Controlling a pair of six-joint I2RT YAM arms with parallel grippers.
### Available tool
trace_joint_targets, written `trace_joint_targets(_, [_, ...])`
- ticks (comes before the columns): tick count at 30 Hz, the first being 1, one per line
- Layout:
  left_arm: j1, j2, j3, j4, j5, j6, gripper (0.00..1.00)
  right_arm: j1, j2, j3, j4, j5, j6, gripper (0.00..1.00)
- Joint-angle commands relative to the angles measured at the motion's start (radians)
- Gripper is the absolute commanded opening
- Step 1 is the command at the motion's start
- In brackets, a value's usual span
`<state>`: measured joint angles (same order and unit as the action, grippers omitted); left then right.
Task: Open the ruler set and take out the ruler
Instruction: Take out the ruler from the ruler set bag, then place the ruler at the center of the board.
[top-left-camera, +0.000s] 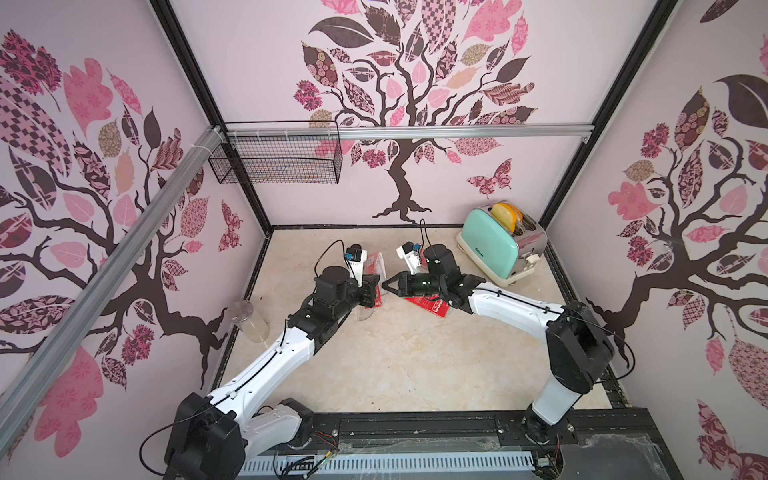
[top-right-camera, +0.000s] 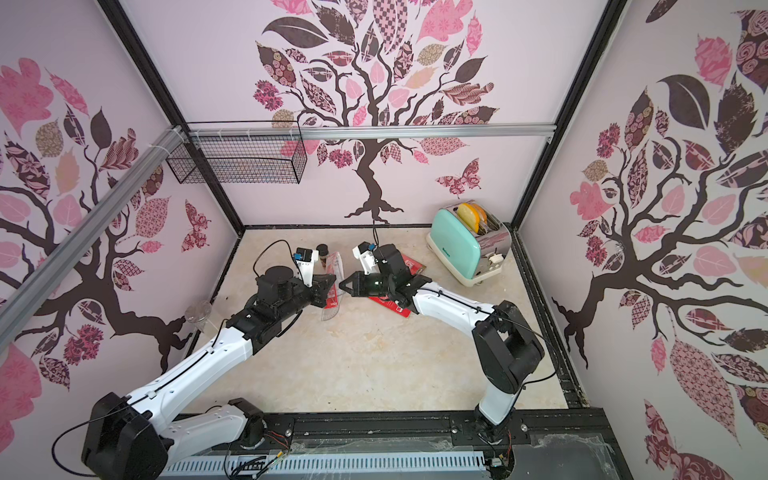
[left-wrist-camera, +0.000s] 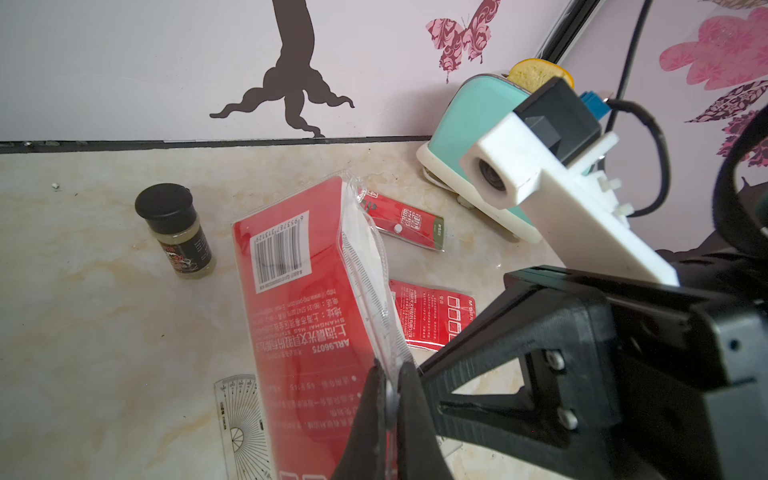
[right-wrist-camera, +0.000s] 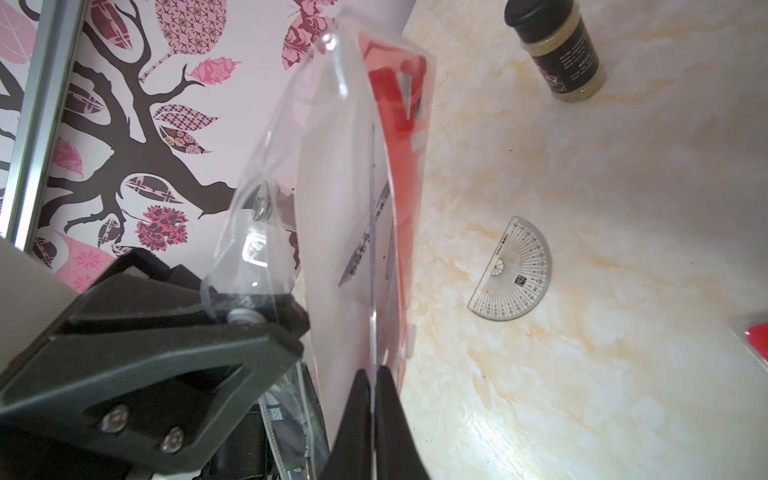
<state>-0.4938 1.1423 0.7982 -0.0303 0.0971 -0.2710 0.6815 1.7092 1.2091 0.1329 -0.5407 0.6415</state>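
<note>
Clear-plastic ruler set (left-wrist-camera: 291, 299), flap open, is clamped in the left pincer (left-wrist-camera: 390, 376); right pincer (right-wrist-camera: 372, 376) is clenched on what looks like the ruler (left-wrist-camera: 365, 282), not yet drawn out.

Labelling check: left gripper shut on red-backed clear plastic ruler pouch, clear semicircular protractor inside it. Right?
Not inside: the clear semicircular protractor lies on the beige tabletop, in the right wrist view. The left gripper is shut on the red-backed clear plastic ruler pouch.

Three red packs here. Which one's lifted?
The barcoded red-backed clear plastic pouch, held by the left gripper; the other red packs lie flat.
</note>
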Motion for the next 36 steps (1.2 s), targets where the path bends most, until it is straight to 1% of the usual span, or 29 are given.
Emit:
trace_joint_targets(1, [-0.003, 0.015, 0.001, 0.023, -0.045, 0.020, 0.00, -0.020, -0.058, 0.017, -0.021, 0.018, -0.021, 0.00])
trace_joint_targets(10, [-0.004, 0.090, 0.024, 0.024, -0.105, 0.028, 0.00, -0.064, -0.164, -0.036, -0.053, 0.001, -0.039, 0.00])
trace_joint_targets(14, [-0.004, 0.092, 0.049, -0.004, -0.186, 0.042, 0.00, -0.081, -0.201, -0.089, -0.055, -0.026, -0.043, 0.00])
trace_joint_targets(17, [-0.002, 0.073, 0.072, -0.059, -0.245, 0.063, 0.00, -0.091, -0.201, -0.131, -0.048, -0.049, -0.055, 0.00])
trace_joint_targets(19, [-0.002, 0.051, 0.085, -0.103, -0.285, 0.081, 0.00, -0.102, -0.177, -0.145, -0.046, -0.078, -0.067, 0.00])
trace_joint_targets(23, [-0.001, 0.001, 0.094, -0.175, -0.317, 0.104, 0.00, -0.105, -0.086, -0.146, -0.044, -0.099, -0.085, 0.00])
trace_joint_targets(27, [0.000, -0.044, 0.080, -0.208, -0.299, 0.101, 0.00, -0.104, 0.055, -0.103, -0.032, -0.141, -0.085, 0.00])
trace_joint_targets(31, [0.001, -0.085, 0.048, -0.207, -0.268, 0.096, 0.00, -0.107, 0.179, -0.054, -0.023, -0.148, -0.082, 0.00])
trace_joint_targets(36, [0.001, -0.114, 0.021, -0.202, -0.240, 0.089, 0.00, -0.108, 0.275, -0.001, -0.022, -0.155, -0.075, 0.00])
